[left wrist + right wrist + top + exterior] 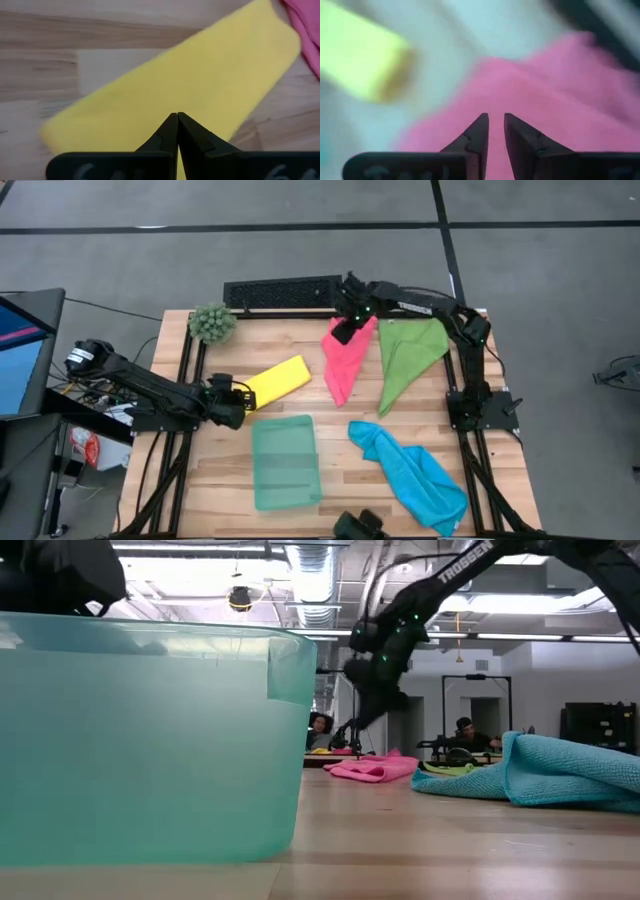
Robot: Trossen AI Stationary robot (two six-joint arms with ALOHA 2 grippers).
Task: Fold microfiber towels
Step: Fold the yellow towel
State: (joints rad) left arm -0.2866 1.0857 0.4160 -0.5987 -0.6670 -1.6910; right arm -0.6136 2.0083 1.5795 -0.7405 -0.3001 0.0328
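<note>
Towels are lying on the table: the left gripper, fingers clenched, is hovering over the yellow towel at nine o'clock; the right gripper, slightly parted, is hovering over the pink towel near twelve.

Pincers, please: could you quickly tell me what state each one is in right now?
Left pincer: closed, empty, over the yellow towel.
Right pincer: slightly open, holding nothing, above the pink towel.

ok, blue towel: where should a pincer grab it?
Judging by the high view, the blue towel lies crumpled near the front-right edge. Take the raised bunched end toward the table centre, coming straight down; its folds stand up, giving more to pinch than the flatter end.
</note>
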